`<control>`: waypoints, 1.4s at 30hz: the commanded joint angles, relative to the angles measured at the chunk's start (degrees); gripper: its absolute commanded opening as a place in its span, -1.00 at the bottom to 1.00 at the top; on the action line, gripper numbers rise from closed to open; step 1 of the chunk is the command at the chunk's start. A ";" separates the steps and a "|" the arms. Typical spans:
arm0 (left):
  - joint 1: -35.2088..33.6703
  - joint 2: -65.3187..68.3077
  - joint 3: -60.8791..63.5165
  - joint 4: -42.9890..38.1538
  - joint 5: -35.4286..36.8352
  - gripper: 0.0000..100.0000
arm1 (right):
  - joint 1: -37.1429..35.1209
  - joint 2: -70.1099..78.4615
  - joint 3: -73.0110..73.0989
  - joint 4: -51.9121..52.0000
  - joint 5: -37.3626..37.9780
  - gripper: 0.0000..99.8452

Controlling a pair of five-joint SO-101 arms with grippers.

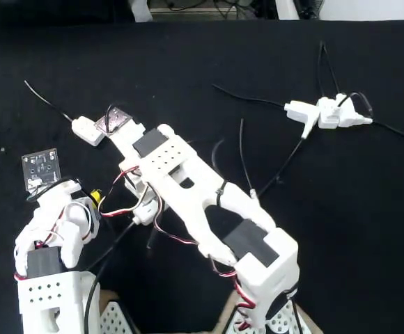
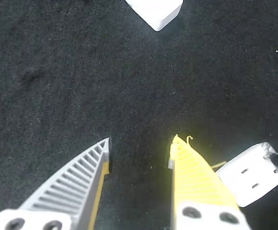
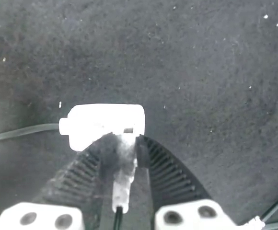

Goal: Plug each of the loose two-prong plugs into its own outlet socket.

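My right gripper (image 3: 122, 143) is shut on a white two-prong plug (image 3: 121, 165) whose front end meets a white outlet socket (image 3: 103, 123); the prongs are hidden. From above, that right gripper (image 1: 116, 125) lies just left of centre against the same socket (image 1: 87, 130), whose thin cord runs away to the left. My left gripper (image 2: 141, 143) hangs open over bare black cloth, holding nothing. Beside its yellow finger (image 2: 191, 167) lies the same white socket (image 2: 250, 175) with two slots facing up. In the high view the left gripper (image 1: 90, 200) sits low at the near left.
A cluster of white plugs and sockets (image 1: 327, 111) with black cords lies at the far right. More loose cords (image 1: 244, 156) cross the middle of the black cloth (image 1: 202, 62). A white block corner (image 2: 154, 12) lies ahead of the left gripper.
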 commanded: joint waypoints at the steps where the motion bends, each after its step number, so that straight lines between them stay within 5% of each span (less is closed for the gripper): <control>1: -0.57 -0.62 -0.48 0.18 -0.35 -0.59 | -3.25 2.95 4.79 0.53 -0.88 -0.98; 10: -0.57 -0.62 -0.48 0.18 -0.35 -0.59 | -3.25 2.68 0.04 4.22 -0.44 -0.64; 25: -0.57 -0.62 -0.48 0.26 -0.35 -0.59 | -2.90 -5.23 -5.41 8.79 -0.26 -0.67; 42: -0.57 -0.62 -0.48 0.18 -0.35 -0.59 | -3.34 -24.92 11.30 11.96 -0.26 -0.67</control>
